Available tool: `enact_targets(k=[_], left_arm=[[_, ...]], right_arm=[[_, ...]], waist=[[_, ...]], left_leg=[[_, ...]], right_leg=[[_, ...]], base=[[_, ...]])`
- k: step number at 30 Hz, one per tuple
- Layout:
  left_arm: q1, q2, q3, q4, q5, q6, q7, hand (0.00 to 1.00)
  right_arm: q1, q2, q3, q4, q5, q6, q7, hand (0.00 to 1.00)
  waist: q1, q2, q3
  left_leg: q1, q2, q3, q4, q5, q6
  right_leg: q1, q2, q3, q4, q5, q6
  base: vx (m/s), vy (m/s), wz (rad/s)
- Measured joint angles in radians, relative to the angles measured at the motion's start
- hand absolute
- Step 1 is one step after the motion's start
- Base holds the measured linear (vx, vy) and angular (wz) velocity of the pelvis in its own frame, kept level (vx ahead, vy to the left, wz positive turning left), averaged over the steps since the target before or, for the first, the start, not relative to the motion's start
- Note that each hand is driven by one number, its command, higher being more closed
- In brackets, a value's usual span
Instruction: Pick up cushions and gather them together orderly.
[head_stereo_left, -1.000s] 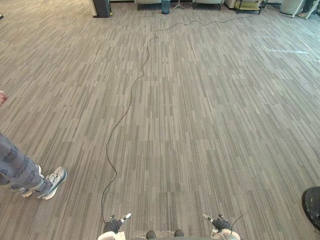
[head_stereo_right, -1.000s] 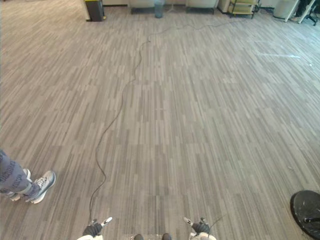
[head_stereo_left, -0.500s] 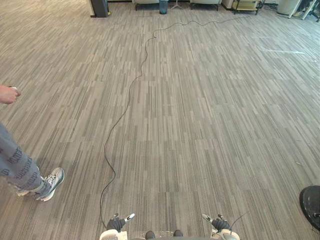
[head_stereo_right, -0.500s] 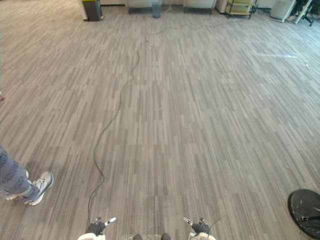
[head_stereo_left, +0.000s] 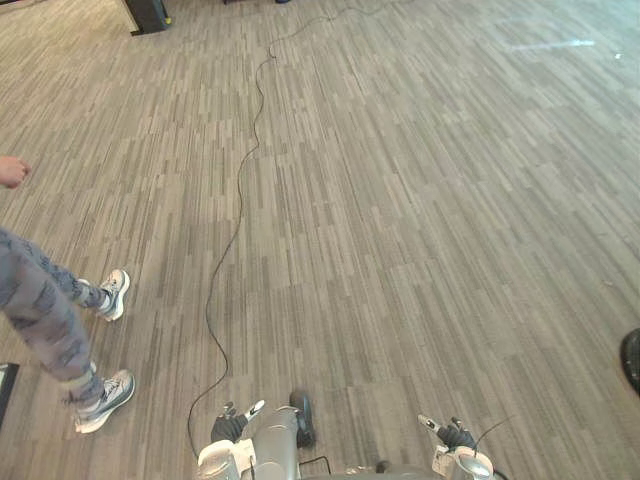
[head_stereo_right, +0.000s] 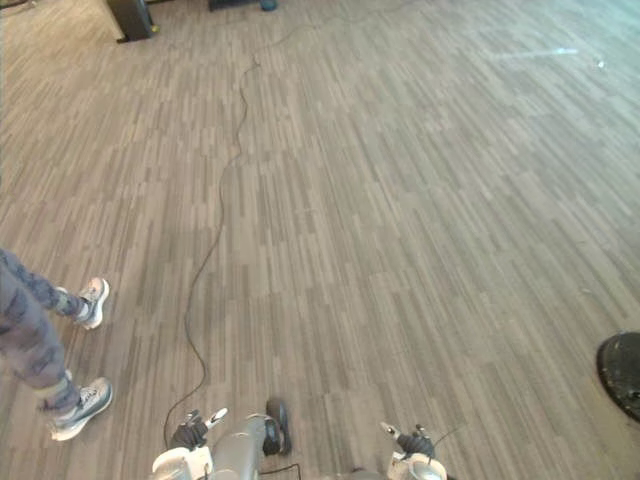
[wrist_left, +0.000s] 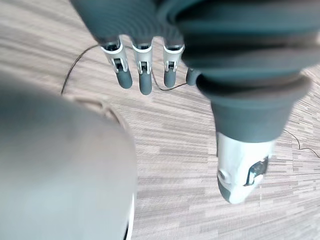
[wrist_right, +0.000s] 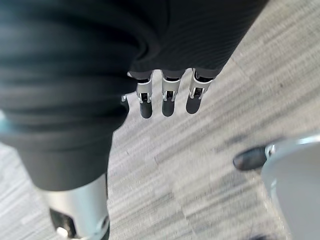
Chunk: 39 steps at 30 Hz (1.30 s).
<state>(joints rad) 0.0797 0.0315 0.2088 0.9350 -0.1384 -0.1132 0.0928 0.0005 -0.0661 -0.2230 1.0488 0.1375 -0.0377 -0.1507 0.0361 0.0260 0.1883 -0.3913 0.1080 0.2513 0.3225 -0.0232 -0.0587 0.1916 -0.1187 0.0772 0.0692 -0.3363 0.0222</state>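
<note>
Carpet (head_stereo_left: 420, 200) lies under slack left hand (wrist_left: 144, 75), right hand (wrist_right: 168, 98).

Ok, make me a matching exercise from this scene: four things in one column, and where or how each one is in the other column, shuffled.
Things:
1. person's sneakers
2. black round base
3. dark cabinet
4. right hand

Place or state:
A. far end of the floor, robot's left
B. fingers straight, holding nothing
C. on the floor close by, robot's left
D. right edge of the floor

Pairs: 1-C, 2-D, 3-A, 4-B.
</note>
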Motion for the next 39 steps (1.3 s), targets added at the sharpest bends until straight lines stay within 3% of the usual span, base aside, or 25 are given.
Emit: enact_targets(k=[3,4,6,9,11,14,16,18,19,20,21,22,23,24,25,26,28,30,31,32,34,35,36,38,39], left_arm=[[-0.002,0.033,0.011,0.003,-0.009,-0.007,-0.001,0.00],[-0.004,0.033,0.011,0.011,-0.009,-0.007,0.001,0.00],[-0.010,0.052,0.009,0.035,0.003,0.009,0.005,0.00],[-0.007,0.050,-0.004,0.062,0.022,0.026,0.006,0.00],[-0.014,0.035,-0.012,0.065,0.022,0.032,0.004,0.00],[-0.035,0.002,-0.016,0.072,0.020,0.033,-0.001,0.00],[-0.037,0.008,-0.049,0.069,0.020,0.030,-0.007,0.00],[-0.036,0.008,-0.042,0.079,0.021,0.031,-0.007,0.00],[-0.033,-0.012,-0.029,0.086,0.028,0.032,-0.009,0.00],[-0.033,-0.029,-0.029,0.089,0.038,0.032,-0.009,0.00],[-0.034,-0.039,-0.019,0.084,0.043,0.031,-0.009,0.00],[-0.037,-0.051,0.004,0.082,0.051,0.034,-0.010,0.00],[-0.036,-0.061,0.021,0.070,0.056,0.034,-0.011,0.00],[-0.033,-0.066,0.037,0.055,0.059,0.033,-0.014,0.00],[-0.032,-0.066,0.050,0.036,0.059,0.031,-0.020,0.00],[-0.031,-0.059,0.060,0.007,0.059,0.031,-0.022,0.00],[-0.030,-0.049,0.066,-0.029,0.056,0.028,-0.029,0.00],[-0.026,-0.047,0.070,-0.042,0.043,0.024,-0.031,0.00],[-0.025,-0.046,0.072,-0.041,0.039,0.023,-0.031,0.00],[-0.016,-0.045,0.078,-0.042,0.015,0.010,-0.030,0.00],[-0.008,-0.043,0.066,-0.042,-0.008,-0.003,-0.027,0.00],[-0.011,-0.029,0.065,-0.037,-0.011,-0.005,-0.027,0.00],[-0.010,-0.018,0.057,-0.035,-0.010,-0.005,-0.028,0.00],[-0.009,-0.006,0.062,-0.034,-0.014,-0.003,-0.029,0.00],[-0.010,0.006,0.061,-0.028,-0.013,0.001,-0.027,0.00]], right_arm=[[0.006,0.035,0.001,0.015,-0.012,-0.003,0.012,0.00],[0.006,0.036,0.000,0.031,-0.014,-0.002,0.014,0.00],[0.017,0.036,-0.001,0.027,-0.018,-0.004,0.019,0.00],[0.015,0.024,0.002,-0.013,-0.018,-0.016,0.025,0.00],[0.006,0.025,0.000,-0.053,-0.018,-0.030,0.030,0.00],[-0.007,0.024,-0.005,-0.080,-0.018,-0.036,0.037,0.00],[-0.010,0.024,-0.002,-0.085,-0.019,-0.031,0.038,0.00],[-0.012,0.021,-0.007,-0.072,-0.019,-0.030,0.041,0.00],[-0.027,0.010,-0.008,-0.076,-0.021,-0.029,0.041,0.00],[-0.029,0.006,-0.012,-0.079,-0.020,-0.029,0.042,0.00],[-0.029,0.011,-0.028,-0.090,-0.019,-0.028,0.043,0.00],[-0.028,0.015,-0.036,-0.097,-0.020,-0.024,0.043,0.00],[-0.024,0.015,-0.031,-0.101,-0.019,-0.022,0.042,0.00],[-0.013,0.017,-0.031,-0.104,-0.017,-0.019,0.041,0.00],[0.002,0.026,-0.030,-0.121,-0.015,-0.019,0.040,0.00],[0.015,0.040,-0.019,-0.127,-0.011,-0.019,0.038,0.00],[0.026,0.059,-0.005,-0.127,-0.006,-0.012,0.035,0.00],[0.017,0.080,-0.004,-0.126,0.002,-0.007,0.031,0.00],[0.017,0.084,-0.007,-0.125,0.002,-0.007,0.030,0.00],[0.019,0.090,-0.014,-0.118,0.004,-0.009,0.029,0.00],[0.020,0.083,-0.024,-0.081,0.017,-0.008,0.027,0.00],[0.010,0.095,-0.026,-0.071,0.020,-0.005,0.025,0.00],[0.017,0.109,-0.026,-0.086,0.019,-0.005,0.026,0.00],[0.034,0.124,-0.018,-0.093,0.019,-0.009,0.029,0.00],[0.031,0.128,-0.013,-0.095,0.018,-0.010,0.032,0.00]], waist=[[0.005,-0.053,-0.029],[0.004,-0.064,-0.026],[-0.002,-0.088,-0.005],[-0.025,-0.064,0.013],[-0.037,-0.042,0.025],[-0.048,-0.028,0.038],[-0.052,-0.039,0.037],[-0.065,-0.049,0.036],[-0.060,-0.008,0.025],[-0.060,0.013,0.026],[-0.062,0.032,0.030],[-0.074,0.052,0.035],[-0.074,0.060,0.039],[-0.071,0.057,0.047],[-0.060,0.060,0.051],[-0.045,0.036,0.058],[-0.023,0.002,0.051],[0.005,-0.004,0.053],[0.013,-0.007,0.054],[0.025,-0.017,0.058],[0.033,-0.025,0.049],[0.027,-0.040,0.040],[0.017,-0.056,0.028],[0.030,-0.091,0.013],[0.030,-0.108,0.017]], left_leg=[[-0.030,-0.043,0.018,0.129,-0.119,0.062],[-0.002,-0.061,0.021,0.134,-0.145,0.083],[0.161,-0.110,0.033,0.105,-0.229,0.104],[0.353,-0.122,0.019,0.006,-0.263,0.114],[0.483,-0.115,0.001,-0.098,-0.262,0.113],[0.616,-0.087,-0.017,-0.173,-0.262,0.114],[0.693,-0.085,-0.051,-0.220,-0.264,0.110],[0.760,-0.077,-0.110,-0.210,-0.279,0.084],[0.755,-0.042,-0.124,-0.175,-0.261,0.053],[0.732,-0.025,-0.137,-0.102,-0.230,0.004],[0.696,-0.006,-0.153,0.006,-0.196,-0.010],[0.629,0.017,-0.181,0.181,-0.122,-0.021],[0.552,0.041,-0.199,0.370,0.009,-0.069],[0.476,0.076,-0.196,0.565,0.002,-0.088],[0.407,0.114,-0.166,0.741,-0.061,-0.065],[0.318,0.130,-0.135,0.842,-0.126,-0.038],[0.188,0.131,-0.081,0.808,-0.196,-0.009],[0.055,0.098,-0.057,0.516,-0.244,0.012],[0.048,0.087,-0.060,0.458,-0.243,0.011],[0.029,0.034,-0.102,0.229,-0.198,-0.007],[0.038,-0.008,-0.147,0.108,-0.034,-0.045],[0.040,-0.033,-0.135,0.141,-0.084,-0.012],[0.036,-0.035,-0.110,0.182,-0.142,0.007],[0.065,-0.033,-0.046,0.228,-0.216,0.038],[0.119,-0.036,-0.005,0.229,-0.252,0.058]], right_leg=[[-0.077,-0.046,-0.001,0.219,0.013,0.024],[-0.125,-0.057,0.005,0.362,0.041,0.065],[-0.280,-0.069,0.041,0.848,0.197,0.160],[-0.401,-0.039,-0.038,1.072,0.142,0.093],[-0.502,-0.016,-0.147,1.024,0.081,0.038],[-0.619,-0.002,-0.285,0.687,0.065,0.000],[-0.629,0.011,-0.306,0.327,0.218,-0.002],[-0.627,0.028,-0.260,0.322,0.388,-0.073],[-0.644,0.038,-0.282,0.401,0.314,-0.082],[-0.642,0.046,-0.288,0.453,0.255,-0.093],[-0.623,0.056,-0.300,0.468,0.211,-0.097],[-0.572,0.072,-0.316,0.456,0.176,-0.101],[-0.501,0.091,-0.314,0.423,0.148,-0.104],[-0.426,0.113,-0.312,0.379,0.128,-0.109],[-0.337,0.136,-0.304,0.339,0.109,-0.119],[-0.243,0.142,-0.293,0.292,0.086,-0.117],[-0.147,0.140,-0.258,0.211,0.073,-0.110],[-0.029,0.119,-0.186,0.130,0.059,-0.085],[-0.016,0.109,-0.172,0.124,0.054,-0.077],[0.031,0.070,-0.130,0.104,0.022,-0.046],[0.067,0.035,-0.053,0.091,-0.022,-0.028],[0.075,0.005,-0.026,0.104,-0.018,-0.034],[0.036,-0.011,0.013,0.164,0.006,-0.046],[-0.049,-0.035,0.057,0.367,0.029,0.002],[-0.128,-0.054,0.062,0.570,0.085,0.069]], base=[[0.68,0.320,-0.04],[0.61,0.259,0.16],[0.64,0.231,0.09],[0.56,0.128,0.00],[0.68,0.066,0.20],[0.69,-0.045,0.45],[0.71,-0.138,0.66],[0.62,-0.174,0.40],[0.75,-0.227,0.16],[0.87,-0.261,-0.03],[0.70,-0.206,0.10],[0.70,-0.194,0.06],[0.68,-0.140,0.04],[0.79,-0.126,-0.12],[0.73,-0.075,-0.18],[0.58,-0.058,-0.23],[0.53,-0.025,-0.39],[0.72,0.094,-0.84],[0.64,0.184,-1.05],[0.37,0.162,-0.80],[0.59,0.326,-0.98],[0.72,0.416,-0.81],[0.61,0.345,-0.62],[0.60,0.321,-0.74],[0.71,0.320,-0.72]])
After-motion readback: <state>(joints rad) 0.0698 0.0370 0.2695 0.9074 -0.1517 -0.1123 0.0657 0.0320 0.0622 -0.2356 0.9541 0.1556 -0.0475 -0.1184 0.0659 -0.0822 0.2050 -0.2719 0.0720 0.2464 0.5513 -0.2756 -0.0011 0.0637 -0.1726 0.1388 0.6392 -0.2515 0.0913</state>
